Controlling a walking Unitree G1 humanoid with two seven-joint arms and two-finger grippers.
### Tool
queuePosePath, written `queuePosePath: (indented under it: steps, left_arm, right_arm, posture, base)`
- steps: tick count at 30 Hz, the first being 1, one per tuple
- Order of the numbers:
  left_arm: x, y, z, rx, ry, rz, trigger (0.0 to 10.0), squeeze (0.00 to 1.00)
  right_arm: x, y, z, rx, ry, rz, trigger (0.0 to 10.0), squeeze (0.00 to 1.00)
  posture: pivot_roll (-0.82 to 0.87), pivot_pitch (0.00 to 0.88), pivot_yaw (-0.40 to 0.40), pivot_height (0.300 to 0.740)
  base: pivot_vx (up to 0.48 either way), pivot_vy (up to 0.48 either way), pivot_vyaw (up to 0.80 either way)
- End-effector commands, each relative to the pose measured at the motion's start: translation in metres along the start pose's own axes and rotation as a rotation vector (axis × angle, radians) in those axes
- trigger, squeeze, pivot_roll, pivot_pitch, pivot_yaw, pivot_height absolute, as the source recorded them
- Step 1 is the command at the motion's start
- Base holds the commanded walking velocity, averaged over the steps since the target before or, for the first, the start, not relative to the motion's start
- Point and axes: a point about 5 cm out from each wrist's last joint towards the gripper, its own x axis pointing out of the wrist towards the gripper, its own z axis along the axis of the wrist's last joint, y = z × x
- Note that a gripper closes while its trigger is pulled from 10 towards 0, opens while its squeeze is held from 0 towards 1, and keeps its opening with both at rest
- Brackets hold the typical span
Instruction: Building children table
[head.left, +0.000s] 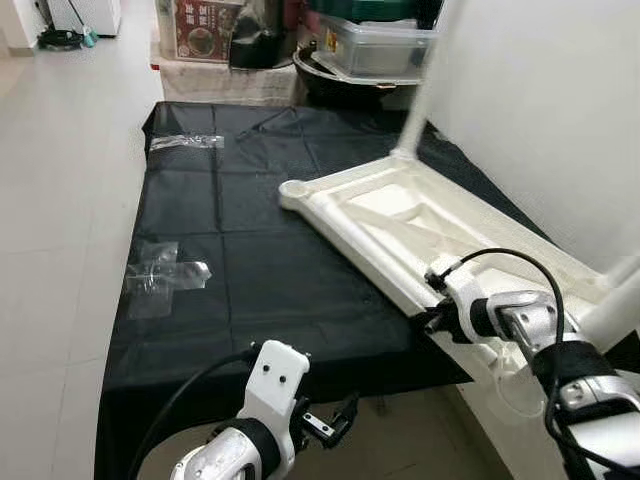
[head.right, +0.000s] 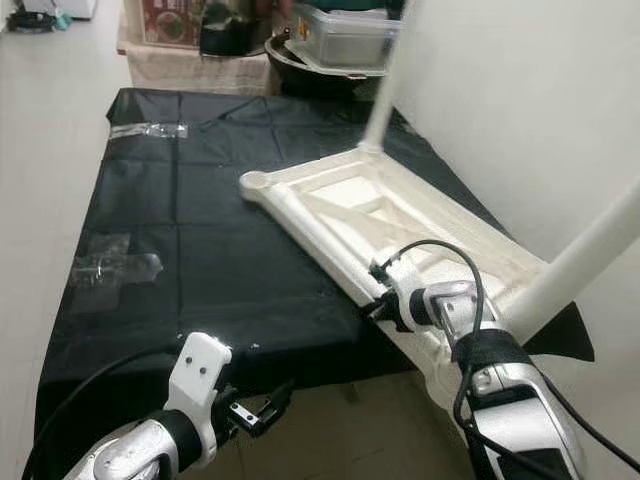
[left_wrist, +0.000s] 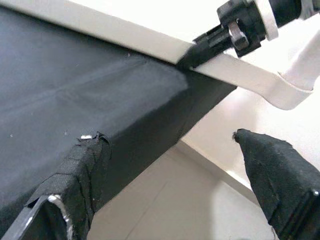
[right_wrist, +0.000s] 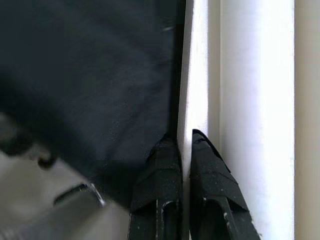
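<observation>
Standing upright: three legs (head.left: 425, 90) on one tabletop (head.left: 400, 215).

We are in a lived-in room of a home, on a pale tiled floor (head.left: 70, 200) beside a plain white wall (head.left: 540, 110). A black sheet (head.left: 250, 250) is spread over a table as a work mat, with clear tape (head.left: 165, 270) stuck on it. Beyond the sheet's far edge we see household clutter: a printed cardboard box (head.left: 200, 28) and a clear lidded storage bin (head.left: 375, 45).
</observation>
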Motion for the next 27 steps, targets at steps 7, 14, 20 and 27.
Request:
queuePosePath:
  steps: [7, 14, 20, 27]
  left_arm:
    - [0.005, -0.002, -0.003, -0.008, 0.007, -0.023, 10.0, 0.0]
    - [0.008, -0.002, -0.003, -0.004, 0.002, -0.027, 10.0, 0.0]
    - [0.008, -0.001, -0.003, -0.003, 0.0, -0.028, 10.0, 0.0]
    - [0.01, -0.001, -0.004, -0.003, -0.003, -0.03, 10.0, 0.0]
  right_arm:
    - [-0.015, 0.004, 0.022, -0.374, 0.043, 0.149, 0.0, 0.0]
    - [-0.021, -0.007, 0.022, -0.572, 0.18, 0.094, 0.0, 0.0]
    - [-0.028, -0.016, 0.019, -0.673, 0.277, 0.058, 0.0, 0.0]
    - [-0.029, -0.025, 0.035, -0.654, 0.15, -0.085, 10.0, 1.0]
  posture:
    - [0.13, 0.039, -0.141, 0.74]
    - [0.13, 0.034, -0.146, 0.74]
    - [0.13, 0.032, -0.145, 0.74]
    - [0.13, 0.025, -0.143, 0.74]
  base:
    - [0.0, 0.0, 0.0]
    - [0.0, 0.0, 0.0]
    - [0.0, 0.0, 0.0]
    - [0.0, 0.0, 0.0]
